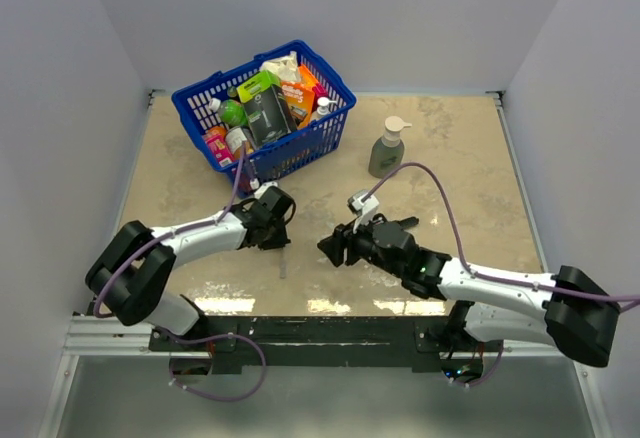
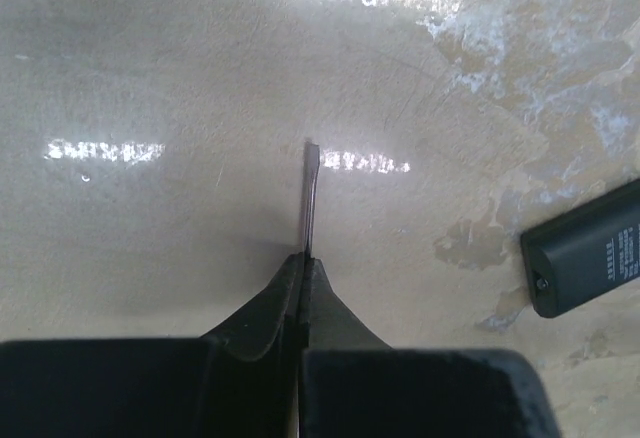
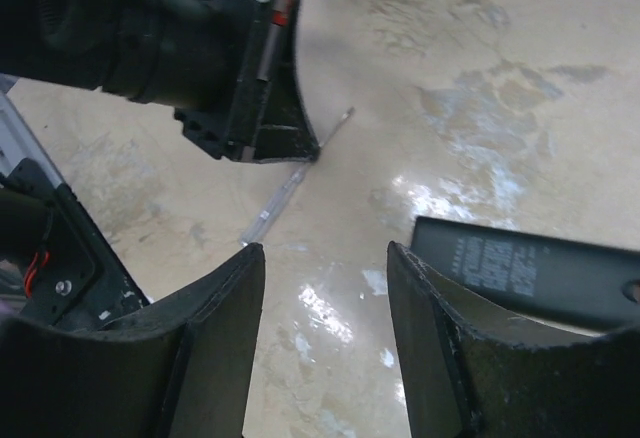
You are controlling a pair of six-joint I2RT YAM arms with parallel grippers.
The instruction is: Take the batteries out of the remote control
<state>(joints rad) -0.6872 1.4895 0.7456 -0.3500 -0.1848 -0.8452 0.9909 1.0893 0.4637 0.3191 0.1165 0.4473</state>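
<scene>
Evidently the tool comes first. The left gripper (image 2: 305,260) is pressed together on a thin grey flat-tipped metal strip (image 2: 311,193). It pinches the strip partway along, so the flat end juts forward low over the beige marbled surface (image 2: 140,248), probably to pry or unscrew something. The slim black rectangular plastic remote control (image 2: 588,256) lies flat on that surface, near the strip but apart from it. Its printed label and a small screw face up. The back looks closed, so the batteries are presumably inside; none can be seen. The right gripper (image 3: 325,253) hovers with jaws spread and nothing between them. Its fingers are still well above the remote, likely to steady it later.
</scene>
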